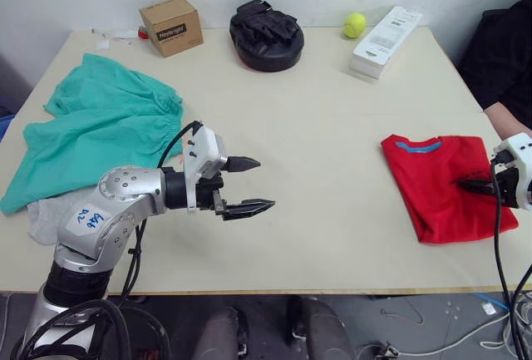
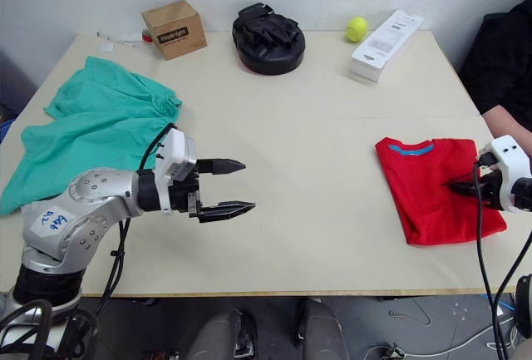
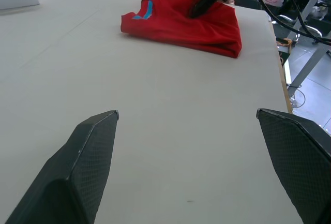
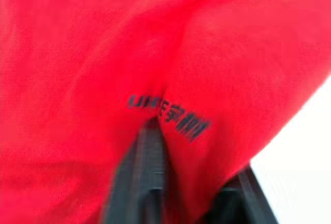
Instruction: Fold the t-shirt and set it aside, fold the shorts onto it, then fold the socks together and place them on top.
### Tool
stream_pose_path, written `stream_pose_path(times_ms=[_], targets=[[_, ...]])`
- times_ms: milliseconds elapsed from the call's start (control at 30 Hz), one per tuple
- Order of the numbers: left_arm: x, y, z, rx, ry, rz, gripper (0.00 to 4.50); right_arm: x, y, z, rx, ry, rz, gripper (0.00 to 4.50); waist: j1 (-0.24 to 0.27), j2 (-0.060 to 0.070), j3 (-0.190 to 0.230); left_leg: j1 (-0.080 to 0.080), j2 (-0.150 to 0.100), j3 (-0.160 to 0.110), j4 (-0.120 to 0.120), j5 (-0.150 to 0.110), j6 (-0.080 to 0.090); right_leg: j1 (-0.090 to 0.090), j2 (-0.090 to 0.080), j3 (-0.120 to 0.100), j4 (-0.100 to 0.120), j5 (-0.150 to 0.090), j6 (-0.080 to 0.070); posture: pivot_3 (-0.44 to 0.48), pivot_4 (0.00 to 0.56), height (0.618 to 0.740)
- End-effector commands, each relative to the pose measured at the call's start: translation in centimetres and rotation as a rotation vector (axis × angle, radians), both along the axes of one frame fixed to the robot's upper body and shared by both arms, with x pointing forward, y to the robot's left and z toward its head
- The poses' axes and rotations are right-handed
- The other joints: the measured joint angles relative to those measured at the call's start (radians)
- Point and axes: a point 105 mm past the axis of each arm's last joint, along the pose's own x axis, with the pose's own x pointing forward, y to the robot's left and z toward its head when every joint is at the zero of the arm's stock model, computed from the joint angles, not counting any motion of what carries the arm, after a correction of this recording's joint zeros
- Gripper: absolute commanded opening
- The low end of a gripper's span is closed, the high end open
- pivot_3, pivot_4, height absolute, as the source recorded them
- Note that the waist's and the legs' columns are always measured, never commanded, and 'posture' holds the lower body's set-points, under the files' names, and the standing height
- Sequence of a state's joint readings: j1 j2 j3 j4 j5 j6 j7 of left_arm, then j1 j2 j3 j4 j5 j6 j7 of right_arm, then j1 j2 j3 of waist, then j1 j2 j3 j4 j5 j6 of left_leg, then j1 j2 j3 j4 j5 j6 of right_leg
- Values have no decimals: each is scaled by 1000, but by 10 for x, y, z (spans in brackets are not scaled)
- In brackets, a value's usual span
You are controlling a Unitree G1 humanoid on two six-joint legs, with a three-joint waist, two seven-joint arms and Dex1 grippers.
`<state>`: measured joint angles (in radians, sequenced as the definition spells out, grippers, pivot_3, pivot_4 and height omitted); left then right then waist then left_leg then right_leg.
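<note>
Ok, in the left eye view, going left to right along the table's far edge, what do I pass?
Brown cardboard box → round black padded mitt → yellow-green tennis ball → long white rectangular box.

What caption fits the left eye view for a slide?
Right gripper grips the folded t-shirt; open left gripper hovers over the table beside the shorts.

Folded red t-shirt [image 1: 440,184] lies pinched in the right hand [image 1: 475,184]; teal-green shorts [image 1: 91,131] sprawl crumpled behind the left hand [image 1: 249,185], covering grey socks [image 1: 50,214].
</note>
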<state>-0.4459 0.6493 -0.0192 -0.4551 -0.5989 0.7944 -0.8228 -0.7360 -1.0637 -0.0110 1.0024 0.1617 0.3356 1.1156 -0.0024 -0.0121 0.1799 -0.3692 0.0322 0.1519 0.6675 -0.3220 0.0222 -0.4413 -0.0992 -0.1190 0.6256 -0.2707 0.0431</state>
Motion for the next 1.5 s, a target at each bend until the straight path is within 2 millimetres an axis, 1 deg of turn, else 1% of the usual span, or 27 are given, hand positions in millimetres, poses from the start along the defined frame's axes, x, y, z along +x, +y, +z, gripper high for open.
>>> stream_pose_path(times_ms=[33,67,100,133,233,267,300,367,433,467,533,567,633,733,767,833,900,967,1067,1100,1133,1200,1267,1333,1400,1500], targets=[[-1,3,7,6,-36,10,4500,-6,-17,43,34,-116,-43,2273,2,1,1,0,0,0,0,0,0,0,0,0,0,0,0,0,150,740],[-1,5,7,8,-37,15,4500,-7,-21,54,39,-145,-58,2608,3,2,1,0,0,0,0,0,0,0,0,0,0,0,0,0,150,740],[-1,6,6,10,-37,20,4500,-10,-26,62,31,-167,-74,3065,3,3,2,-1,-1,0,0,0,1,0,-1,0,0,0,0,0,150,740],[-1,8,6,12,-38,27,4500,-13,-33,68,10,-185,-95,3284,3,4,2,-1,-1,0,0,0,1,0,-1,0,0,0,0,0,150,740],[-1,12,6,15,-40,50,4500,-15,-43,82,-39,-241,-137,4295,1,4,2,0,0,-1,0,0,1,0,0,0,0,0,0,0,150,740],[-1,14,6,16,-41,58,4500,-14,-44,87,-43,-262,-141,4450,0,4,2,0,0,-1,0,0,1,0,0,0,0,0,0,0,150,740],[0,15,6,16,-40,65,4500,-12,-42,92,-47,-284,-139,4450,-4,3,2,0,0,-1,0,0,0,0,0,0,0,0,0,0,150,740],[1,17,6,15,-42,78,4500,-4,-34,104,-36,-337,-110,4450,-8,4,2,0,0,0,0,0,0,0,0,1,0,0,0,0,150,740],[2,20,6,13,-46,103,4500,9,-6,120,39,-410,-6,4450,-16,4,2,1,0,0,0,1,0,0,0,1,1,0,0,0,150,740],[3,23,6,15,-51,121,4500,15,16,123,80,-424,93,4450,-22,4,2,1,0,0,0,1,-1,0,0,1,1,0,0,0,150,740],[5,30,4,28,-58,168,4500,18,71,123,128,-430,325,4450,-27,4,2,1,1,0,-1,1,-1,0,1,2,1,0,0,0,150,740],[5,34,2,39,-62,191,4500,15,101,121,159,-432,440,4450,-26,3,2,1,1,-1,-2,1,-2,0,2,2,1,0,-1,0,150,740],[5,43,-5,71,-70,242,4500,1,151,119,240,-445,626,4450,-23,3,2,1,4,-2,-2,1,-4,0,4,1,2,0,-1,0,150,740],[2,60,-14,116,-80,329,4500,-29,213,117,325,-456,848,4450,-12,4,3,0,4,-4,-3,1,-5,-2,4,0,2,-1,-2,0,150,740],[0,67,-17,131,-83,362,4500,-38,229,115,340,-465,912,4450,-7,4,3,-2,3,-4,-2,1,-4,-3,3,0,2,-1,-2,0,150,740],[-4,82,-25,165,-83,435,4500,-50,248,111,357,-480,981,4450,4,4,3,-1,3,-4,-2,1,-3,-3,2,0,2,-1,-2,0,150,740],[-8,98,-32,197,-82,512,4500,-55,260,106,370,-484,1009,4450,10,2,2,-2,2,-4,-1,-1,-1,-2,0,-1,1,-1,-2,0,150,740],[-11,122,-41,260,-91,625,4500,-62,268,99,377,-473,1046,4450,10,1,1,-1,0,-5,-1,-3,2,-2,-3,-1,1,0,-2,0,150,740],[-18,171,-56,356,-93,848,4500,-71,276,89,389,-444,1086,4450,9,1,2,-1,-1,-4,-1,-5,3,-2,-5,-2,1,0,-2,0,150,740],[-22,182,-58,367,-88,900,4500,-73,278,86,393,-437,1093,4450,6,0,2,-1,-1,-4,-1,-5,4,-2,-6,-2,1,0,-2,0,150,740],[-26,188,-60,366,-82,923,4500,-74,278,85,393,-434,1096,4450,4,0,2,-1,-1,-4,-1,-5,4,-3,-6,-2,1,0,-2,0,150,740],[-27,189,-57,385,-106,920,4500,-70,280,83,392,-441,1081,4450,2,0,2,-1,-1,-4,-2,-6,5,-2,-6,-3,1,0,-2,0,150,740],[-19,187,-50,402,-139,904,4500,-67,283,85,403,-451,1062,4450,6,0,1,-1,-1,-4,-1,-6,5,-2,-7,-4,1,0,-2,0,150,740],[-5,184,-43,420,-173,873,4500,-67,286,85,409,-460,1057,4450,15,0,1,-1,-1,-4,-1,-7,5,-2,-7,-4,1,0,-3,0,150,740],[14,183,-36,448,-200,847,4500,-67,289,83,404,-467,1051,4450,21,0,2,-1,-2,-4,-1,-8,4,-2,-8,-5,1,1,-3,0,150,740],[39,184,-31,499,-223,830,4500,-66,291,79,388,-477,1031,4450,23,0,1,-2,-2,-4,-1,-5,5,-3,-8,-5,1,1,-4,0,150,740]])
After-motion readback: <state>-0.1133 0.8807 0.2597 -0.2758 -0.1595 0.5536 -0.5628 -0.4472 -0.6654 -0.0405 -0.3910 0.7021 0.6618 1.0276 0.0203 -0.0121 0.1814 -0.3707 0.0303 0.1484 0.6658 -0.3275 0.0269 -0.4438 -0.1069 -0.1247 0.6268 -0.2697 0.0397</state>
